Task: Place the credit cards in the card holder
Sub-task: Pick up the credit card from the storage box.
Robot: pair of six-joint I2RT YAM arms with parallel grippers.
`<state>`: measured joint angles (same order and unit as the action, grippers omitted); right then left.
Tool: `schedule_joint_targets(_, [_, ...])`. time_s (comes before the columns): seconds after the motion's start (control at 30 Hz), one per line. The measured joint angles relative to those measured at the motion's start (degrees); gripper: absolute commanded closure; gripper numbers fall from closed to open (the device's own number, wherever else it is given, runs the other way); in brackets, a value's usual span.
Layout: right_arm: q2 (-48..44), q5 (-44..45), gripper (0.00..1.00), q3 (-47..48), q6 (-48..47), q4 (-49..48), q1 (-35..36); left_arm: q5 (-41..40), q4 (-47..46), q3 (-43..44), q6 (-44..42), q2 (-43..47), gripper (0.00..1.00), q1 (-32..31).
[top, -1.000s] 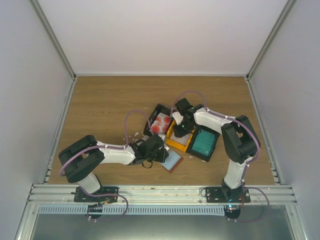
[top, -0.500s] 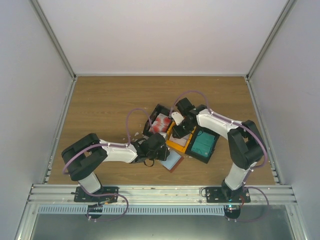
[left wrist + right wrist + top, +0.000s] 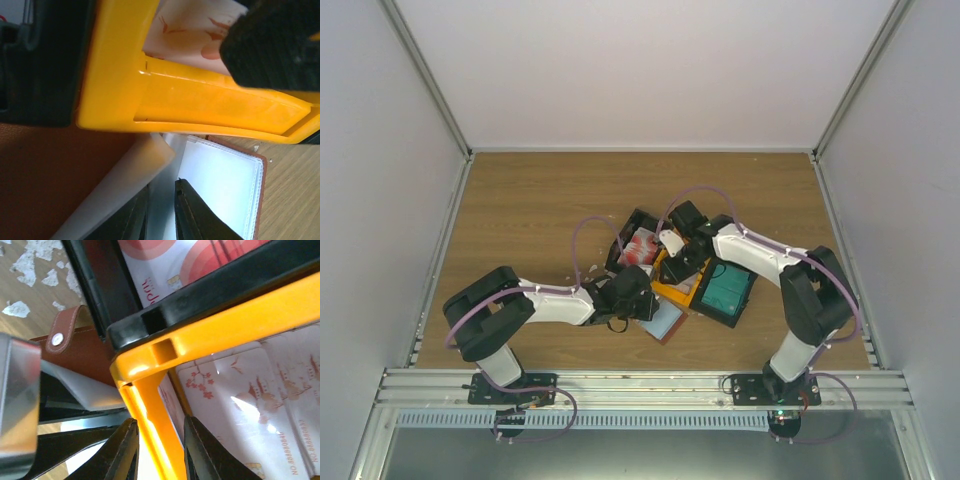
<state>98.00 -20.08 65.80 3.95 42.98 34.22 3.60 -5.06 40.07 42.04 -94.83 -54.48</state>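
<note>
Left gripper (image 3: 161, 200): fingers nearly together, clamped on a pale inner leaf of the holder (image 3: 665, 322).
Right gripper (image 3: 160, 422): fingers apart, astride the orange tray's (image 3: 200, 100) wall.
Holder: lies open, just near of the orange tray.
Cards (image 3: 240, 405): pale ones in the orange tray, red-blotched ones in the left black tray (image 3: 215, 287), teal ones in the right black tray (image 3: 730, 318).

Both arms bend in toward the middle of the top view. The left gripper (image 3: 638, 300) has its fingers nearly together. The right gripper (image 3: 675, 265) has its fingers a little apart.
</note>
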Motion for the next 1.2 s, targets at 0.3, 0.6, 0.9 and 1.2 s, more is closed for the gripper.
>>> schedule_joint_targets(0.3, [-2.14,-3.23,0.73,-3.13,0.9,-0.35,0.61,-0.02,-1.16,-1.97,1.33,1.29,0.81,0.22])
schedule_joint_targets(0.6, [-2.6,-2.73,0.67,-3.39,2.6,-1.73,0.61,-0.02,-2.82,-3.76,2.19,2.25,0.81,0.26])
schedule_joint_targets(0.9, [-2.62,2.71,0.53,-3.13,2.93,-3.26,1.7,-0.07,-2.99,-4.63,2.43,2.95,0.82,0.26])
schedule_joint_targets(1.2, [-0.48,2.73,0.58,-3.19,1.22,-3.02,4.37,-0.33,-2.51,-6.97,3.41,5.49,0.82,0.28])
